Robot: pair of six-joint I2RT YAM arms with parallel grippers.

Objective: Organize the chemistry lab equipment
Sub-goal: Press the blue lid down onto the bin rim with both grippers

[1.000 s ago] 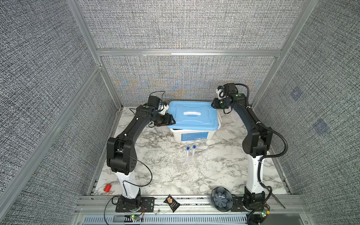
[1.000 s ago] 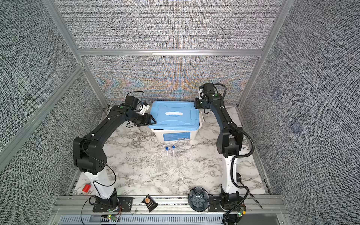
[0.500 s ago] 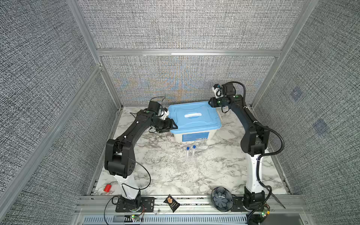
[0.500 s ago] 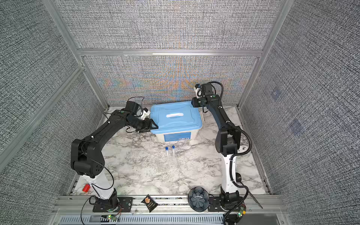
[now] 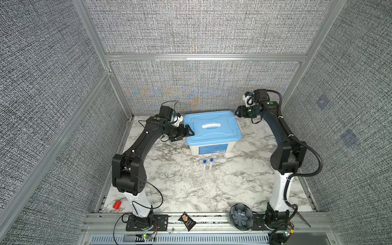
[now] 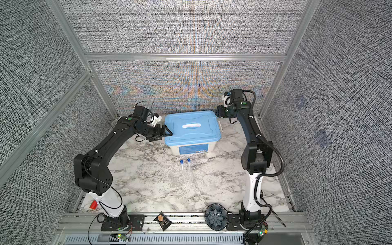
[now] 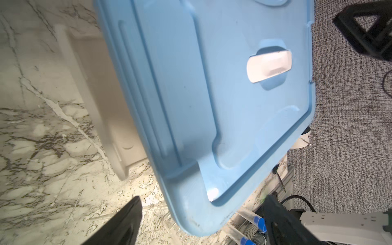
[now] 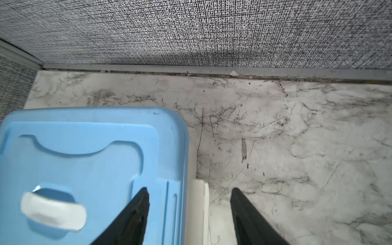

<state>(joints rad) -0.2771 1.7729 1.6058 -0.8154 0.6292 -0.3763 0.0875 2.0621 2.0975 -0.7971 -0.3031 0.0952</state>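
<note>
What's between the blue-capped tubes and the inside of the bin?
The blue lid lies over the white bin, covering its opening. The tubes stand in the clear rack just in front of it; nothing else visible intervenes.

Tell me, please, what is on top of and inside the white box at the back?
A blue lid with a white handle lies on top, covering the white box. The inside is hidden by that lid, so no contents can be seen.

The left gripper (image 7: pixel 201 197), jaws spread wide, straddles a corner of the blue lid (image 7: pixel 212 84) at twelve o'clock, with two blue-capped tubes (image 7: pixel 258 223) at four o'clock.
</note>
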